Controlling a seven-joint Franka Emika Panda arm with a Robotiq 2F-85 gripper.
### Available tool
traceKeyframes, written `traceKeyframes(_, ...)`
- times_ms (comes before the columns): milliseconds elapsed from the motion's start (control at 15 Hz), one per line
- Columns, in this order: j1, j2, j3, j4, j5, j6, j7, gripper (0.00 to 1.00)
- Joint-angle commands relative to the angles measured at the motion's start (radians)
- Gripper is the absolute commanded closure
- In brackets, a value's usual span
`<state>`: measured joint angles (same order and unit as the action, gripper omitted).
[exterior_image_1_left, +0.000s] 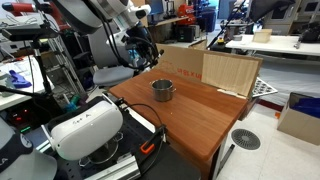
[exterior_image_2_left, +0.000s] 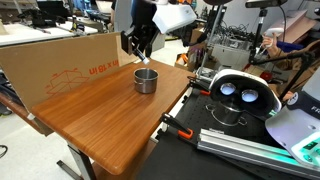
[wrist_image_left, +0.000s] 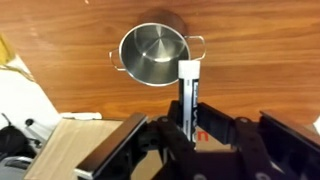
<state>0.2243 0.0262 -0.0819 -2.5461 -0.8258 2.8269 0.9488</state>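
A black Robotiq gripper (exterior_image_2_left: 141, 52) is seen poised above a brown wooden table (exterior_image_2_left: 100, 130), with its jaws closed on a narrow pale marker pen. In the wrist view the pen is shown running out from between the dark fingers (wrist_image_left: 225, 140) towards a small round stainless-steel pot (wrist_image_left: 155, 54) with 2 side handles. The pen's far end is seen against the pot's rim, but whether the 2 touch cannot be told. The pot (exterior_image_1_left: 163, 90) is stood upright and empty on the table in both exterior views, just below the gripper (exterior_image_1_left: 140, 55) and near the table's back edge. Behind the pot (exterior_image_2_left: 147, 80) a brown cardboard sheet (exterior_image_2_left: 70, 65) is stood on edge; red print and a red line drawing are carried on it. Small red marks are seen beside the gripper in the wrist view, unreadable. A light plywood panel (exterior_image_1_left: 230, 72) is propped at the table's end. A white VR headset with 2 round lenses (exterior_image_2_left: 238, 92) is laid off the table, beside it.
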Motion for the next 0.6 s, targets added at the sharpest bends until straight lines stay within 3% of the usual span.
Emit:
traceKeyframes(0, -0.009, 0.015, -0.023, -0.001, -0.148, 0.038, 0.143, 0.94)
traceKeyframes(333, -0.017, 0.041, -0.06, 0.021, -0.287, 0.031, 0.296, 0.94)
traceKeyframes(533, -0.022, 0.085, -0.076, 0.04, -0.296, 0.033, 0.302, 0.94)
